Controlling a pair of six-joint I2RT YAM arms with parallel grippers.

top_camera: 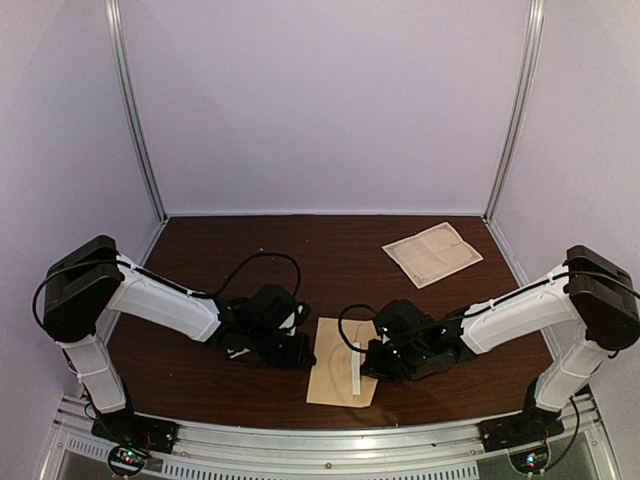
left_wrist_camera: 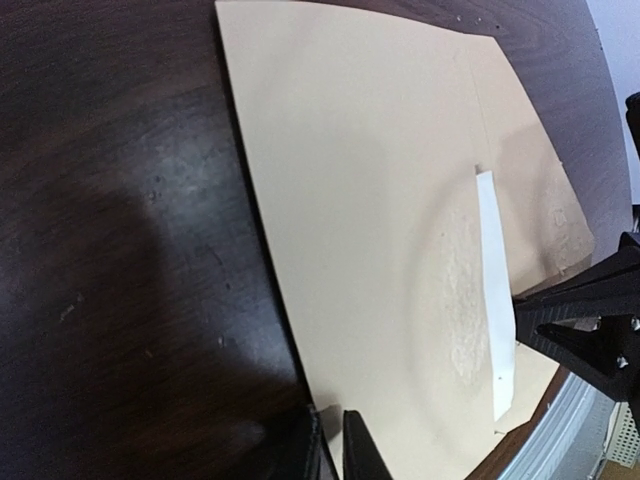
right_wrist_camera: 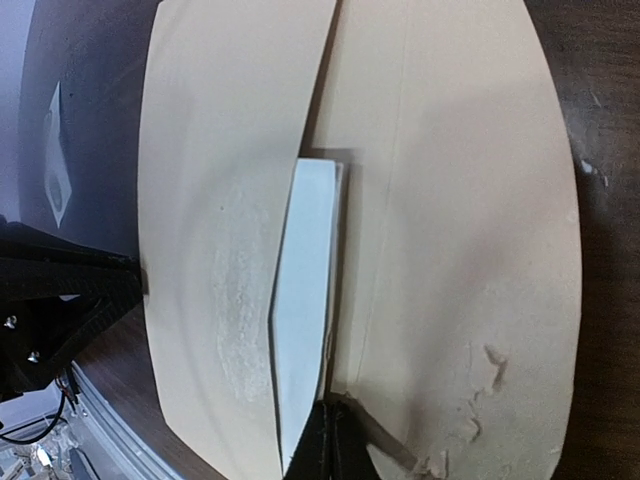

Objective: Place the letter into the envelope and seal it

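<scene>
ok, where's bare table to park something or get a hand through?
Free: the far-left table behind the left arm; the far-centre strip left of the creased sheet. Crowded: near centre, where left fingers and right fingers meet at the envelope.

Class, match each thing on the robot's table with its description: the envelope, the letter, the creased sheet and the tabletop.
Things:
1. envelope
2. letter
3. creased sheet
4. tabletop

Descriptions:
a. dark brown
b. pale, lying alone near the far right corner
c. white, only a narrow strip showing
d. tan, at the middle of the near edge

Pairs: 1-d, 2-c, 3-b, 4-a
</scene>
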